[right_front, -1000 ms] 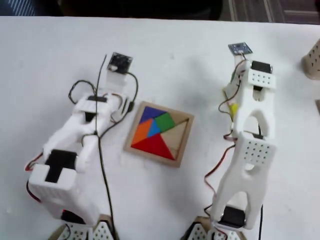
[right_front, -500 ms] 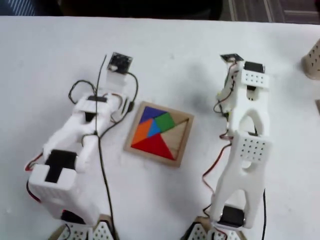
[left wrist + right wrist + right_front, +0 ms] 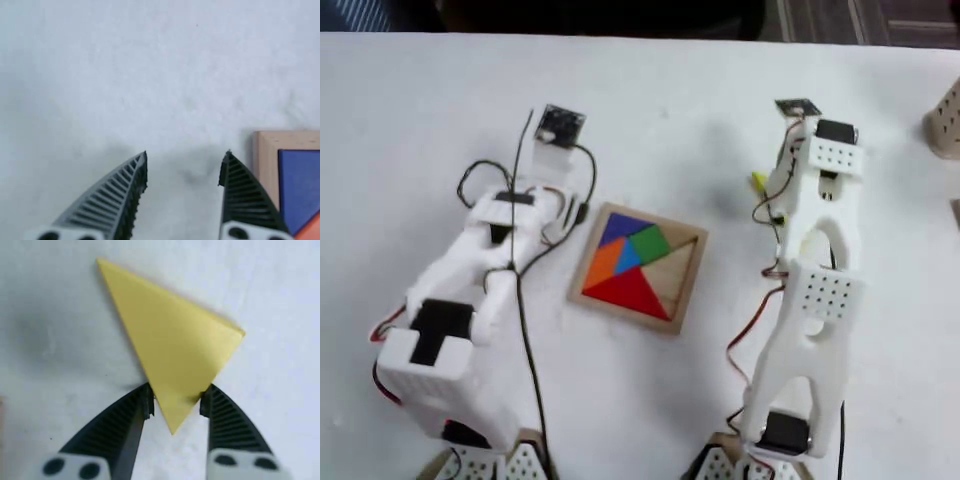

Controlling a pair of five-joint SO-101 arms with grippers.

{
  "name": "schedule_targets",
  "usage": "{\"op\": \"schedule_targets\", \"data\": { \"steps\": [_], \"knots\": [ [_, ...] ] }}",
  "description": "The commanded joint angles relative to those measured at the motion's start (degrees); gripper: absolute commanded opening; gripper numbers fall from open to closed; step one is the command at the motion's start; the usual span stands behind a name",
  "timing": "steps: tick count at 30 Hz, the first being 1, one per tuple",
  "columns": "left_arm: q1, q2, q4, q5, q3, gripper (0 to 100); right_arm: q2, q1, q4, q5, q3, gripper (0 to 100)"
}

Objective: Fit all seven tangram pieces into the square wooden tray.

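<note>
Wooden tray, centre of table: coloured pieces seated, but a triangular area on its right side looks unfilled. Yellow triangle: outstanding, right of tray, one corner pinched by right gripper. Left gripper: fingers apart, empty, left of tray.

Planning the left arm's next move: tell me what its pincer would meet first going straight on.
Probably only the table: the open left pincer faces its bare white top, and the tray sits off to the side of that line. Depth is unclear.
</note>
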Motion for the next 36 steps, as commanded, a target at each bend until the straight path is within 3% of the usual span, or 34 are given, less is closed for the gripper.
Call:
{"op": "schedule_targets", "data": {
  "steps": [1,9,14,19,22,36],
  "knots": [
    [-0.6,-0.3,0.3,-0.2,-2.8,24,-0.1,0.3,0.7,-1.1,-0.8,11.9],
    [-0.6,-0.3,0.3,-0.2,-2.8,24,-0.8,2.2,3.6,-4.0,-4.4,13.3],
    [-0.6,-0.3,0.3,-0.2,-2.8,24,-0.6,0.9,7.4,-5.2,-11.6,26.8],
    [-0.6,-0.3,0.3,-0.2,-2.8,24,0.3,0.5,3.0,-4.0,-14.1,36.2],
    [-0.6,-0.3,0.3,-0.2,-2.8,24,2.8,0.0,0.6,-0.1,-14.1,36.4],
    [-0.6,-0.3,0.3,-0.2,-2.8,24,8.0,-3.9,-2.9,0.6,-18.5,32.4]
  ]
}}
